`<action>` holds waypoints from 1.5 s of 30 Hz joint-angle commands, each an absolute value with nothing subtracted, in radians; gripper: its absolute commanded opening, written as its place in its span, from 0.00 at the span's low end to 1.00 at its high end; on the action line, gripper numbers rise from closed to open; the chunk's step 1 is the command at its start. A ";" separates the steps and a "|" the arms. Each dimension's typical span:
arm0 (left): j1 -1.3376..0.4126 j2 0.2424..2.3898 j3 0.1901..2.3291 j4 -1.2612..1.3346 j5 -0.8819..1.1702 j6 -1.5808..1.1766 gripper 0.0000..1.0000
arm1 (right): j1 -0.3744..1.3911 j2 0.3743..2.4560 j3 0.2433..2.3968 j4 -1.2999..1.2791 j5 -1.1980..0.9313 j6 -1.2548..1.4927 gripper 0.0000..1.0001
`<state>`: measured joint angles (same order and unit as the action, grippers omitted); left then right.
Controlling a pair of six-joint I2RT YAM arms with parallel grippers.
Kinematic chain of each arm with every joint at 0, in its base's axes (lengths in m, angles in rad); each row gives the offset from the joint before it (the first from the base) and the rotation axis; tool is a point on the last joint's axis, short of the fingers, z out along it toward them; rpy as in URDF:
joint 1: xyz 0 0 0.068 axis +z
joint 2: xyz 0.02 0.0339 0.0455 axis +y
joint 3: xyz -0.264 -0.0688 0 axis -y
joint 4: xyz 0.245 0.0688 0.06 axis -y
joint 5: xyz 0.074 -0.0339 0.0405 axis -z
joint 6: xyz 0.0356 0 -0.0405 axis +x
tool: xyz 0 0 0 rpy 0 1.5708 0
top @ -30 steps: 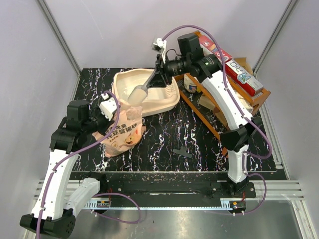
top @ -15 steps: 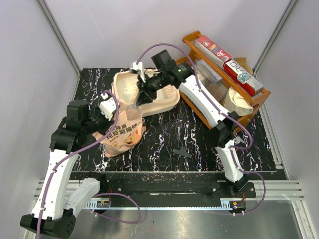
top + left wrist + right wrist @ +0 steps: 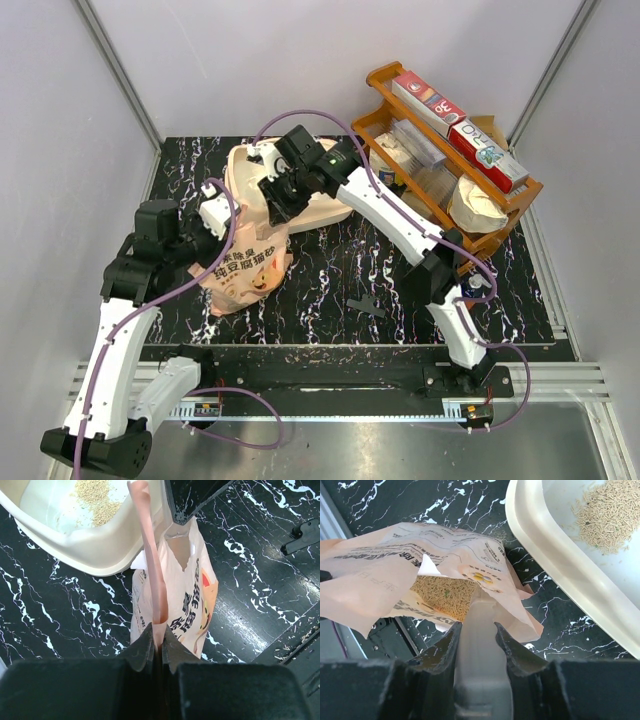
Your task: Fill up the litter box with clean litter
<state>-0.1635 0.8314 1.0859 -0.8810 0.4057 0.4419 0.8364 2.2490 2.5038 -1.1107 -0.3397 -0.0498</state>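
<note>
Your right gripper (image 3: 476, 630) is clamped on the pale handle of a scoop (image 3: 481, 614). The scoop's front end is poking into the torn mouth of the pink-orange bag (image 3: 380, 575) at the centre of the right wrist view. The clean litter (image 3: 609, 511) lies as a loose tan patch on the floor of the litter box (image 3: 555, 555), in the upper right corner of that view, well apart from the gripper and beyond the box's near wall. More granules show inside the bag, just ahead of the scoop; the bowl is hidden by the torn paper, so you cannot tell whether it holds any.

Your left gripper (image 3: 157, 632) is pinched tight on a thin upright edge of the bag (image 3: 187, 595), low in the middle of the left wrist view. From there the litter box (image 3: 100, 550) fills the upper left, with the clean litter (image 3: 95, 495) at the very top, apart from the fingers.

From above, the litter box (image 3: 243, 172) sits upper centre on the black marbled table (image 3: 330, 270), partly under the right arm. The bag (image 3: 240, 270) stands just below and left of it, touching or nearly touching its wall, with the left gripper (image 3: 214, 216) on its left and the right gripper (image 3: 273, 205) above its mouth.

You have one litter box, one bag, one scoop, two visible patches of litter, one wooden rack (image 3: 400, 215) at the upper right, and one small black object (image 3: 368, 305) lying alone at lower centre.
</note>
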 commanded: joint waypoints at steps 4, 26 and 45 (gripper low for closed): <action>-0.167 0.827 1.158 -0.673 0.486 0.391 0.00 | 0.841 2.194 2.343 -1.024 -0.127 -0.049 0.00; -0.178 0.887 1.147 -0.578 0.508 0.273 0.00 | 0.830 2.263 2.063 -0.813 -0.567 0.098 0.00; -0.181 0.888 1.158 -0.603 0.468 0.350 0.00 | 0.704 2.346 2.178 -0.655 -1.057 0.377 0.00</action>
<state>-0.1753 0.9138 1.0859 -0.8005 0.4160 0.3229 0.7197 2.3428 2.1910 -0.6464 -0.8864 0.2180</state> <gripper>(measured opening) 0.064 0.329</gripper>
